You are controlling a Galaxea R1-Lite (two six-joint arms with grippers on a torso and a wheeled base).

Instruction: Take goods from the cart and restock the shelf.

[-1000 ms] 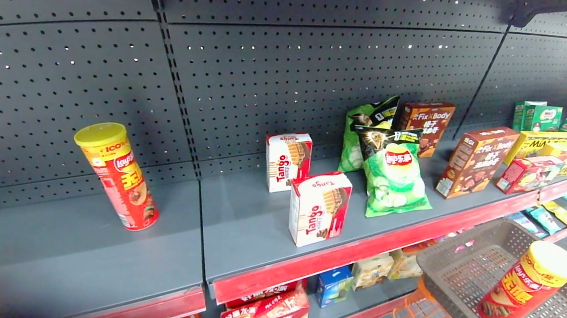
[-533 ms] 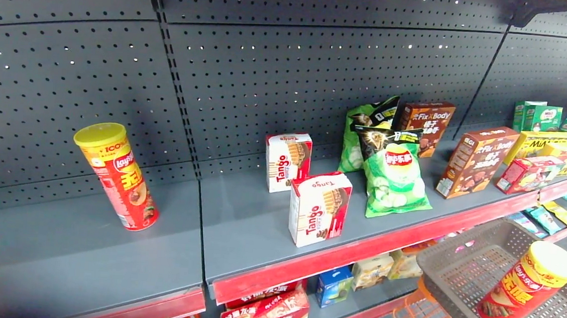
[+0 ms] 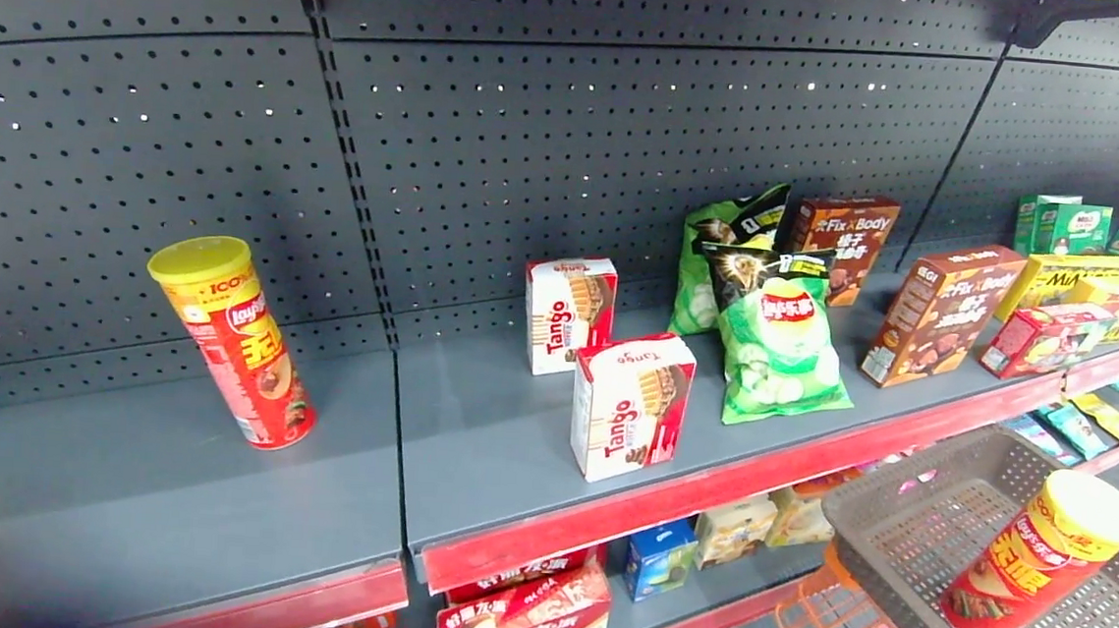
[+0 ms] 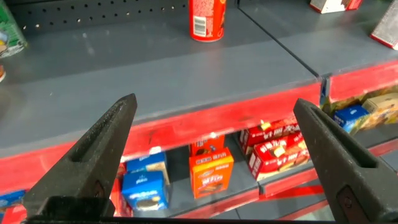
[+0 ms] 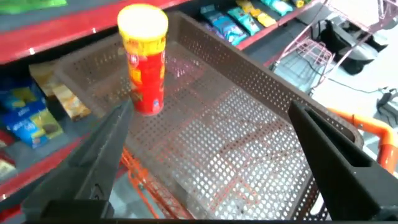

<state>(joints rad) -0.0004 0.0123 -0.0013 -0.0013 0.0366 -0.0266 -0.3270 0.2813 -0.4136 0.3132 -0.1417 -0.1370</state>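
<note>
The left claw (image 4: pixel 214 106) hangs wide open in front of the shelf's (image 3: pixel 162 503) red edge, gripping nothing. In the shelf's left bay, 1 red chip can (image 3: pixel 231 342) stands upright. In the next bay, 2 white-and-red wafer boxes (image 3: pixel 630 406) stand upright, one behind the other, then 2 green chip bags (image 3: pixel 778 354) lean together. Far right, the cart's grey basket (image 3: pixel 908 540) holds a second red can (image 3: pixel 1040 559), upright, toward its shelf side. The right claw (image 5: pixel 211 111) is spread open above that basket, empty.
</note>
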